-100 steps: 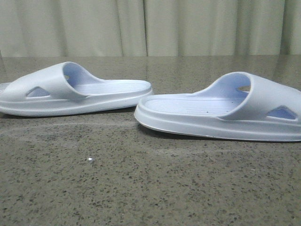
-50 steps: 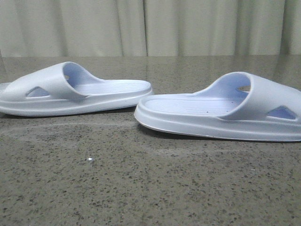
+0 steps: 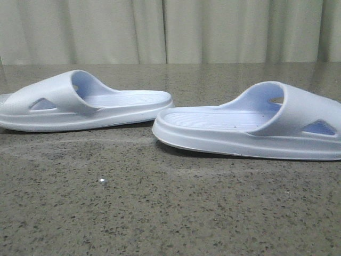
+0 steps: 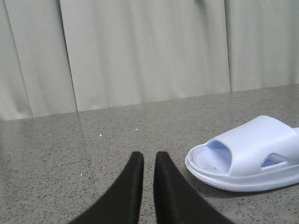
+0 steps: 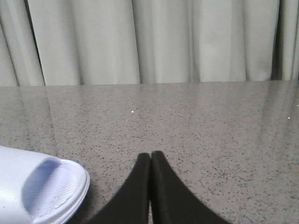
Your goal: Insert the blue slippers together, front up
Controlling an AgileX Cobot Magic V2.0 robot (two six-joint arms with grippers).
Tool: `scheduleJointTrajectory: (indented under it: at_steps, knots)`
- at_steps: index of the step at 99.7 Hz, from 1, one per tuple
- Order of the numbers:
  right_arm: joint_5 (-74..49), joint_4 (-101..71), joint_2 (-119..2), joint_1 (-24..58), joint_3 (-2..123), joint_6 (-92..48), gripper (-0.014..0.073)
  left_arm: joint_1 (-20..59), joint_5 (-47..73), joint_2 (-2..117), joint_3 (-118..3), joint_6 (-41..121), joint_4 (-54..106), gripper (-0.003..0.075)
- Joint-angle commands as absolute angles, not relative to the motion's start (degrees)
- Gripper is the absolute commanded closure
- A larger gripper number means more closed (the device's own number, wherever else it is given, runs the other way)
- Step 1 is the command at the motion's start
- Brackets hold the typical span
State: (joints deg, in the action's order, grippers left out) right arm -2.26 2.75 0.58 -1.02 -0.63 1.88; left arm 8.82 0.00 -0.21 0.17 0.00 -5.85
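Both blue slippers lie sole-down on the speckled stone table (image 3: 170,213), heels toward each other and near but apart: the left slipper (image 3: 80,104) further back, the right slipper (image 3: 250,128) nearer the camera. Neither is held.

The left gripper (image 4: 148,161) has its fingers nearly together, a narrow gap between the tips, and holds nothing. The right gripper (image 5: 150,158) has its fingers pressed together, also empty.

Judgement: the approach has not begun. Each gripper should spread before reaching, then take its slipper by the strap, where the foam offers a firm hold.

Both toe ends are cut off at the front view's edges. Neither arm appears there.
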Motion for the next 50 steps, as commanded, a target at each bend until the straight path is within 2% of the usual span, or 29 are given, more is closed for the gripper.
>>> scheduleJointTrajectory:
  at_steps: [1, 24, 41, 50]
  knots:
    - [3.04, 3.33, 1.68, -1.36, -1.76, 1.79, 0.0701, 8.9, -4.5, -1.88, 0.65, -0.31, -5.71, 0.0704]
    - [5.21, 2.58, 1.68, -1.36, -1.76, 1.79, 0.0701, 8.9, -6.54, -1.88, 0.65, -0.31, -4.45, 0.0704]
    - [4.41, -2.72, 1.68, -1.36, -0.39, 2.07, 0.0701, 8.9, -7.93, -1.88, 0.3, -0.31, 14.11, 0.0705]
    - [1.97, -3.32, 1.68, -1.36, 2.22, 2.07, 0.0701, 8.9, -7.12, -1.88, -0.91, -0.31, 16.8, 0.0705]
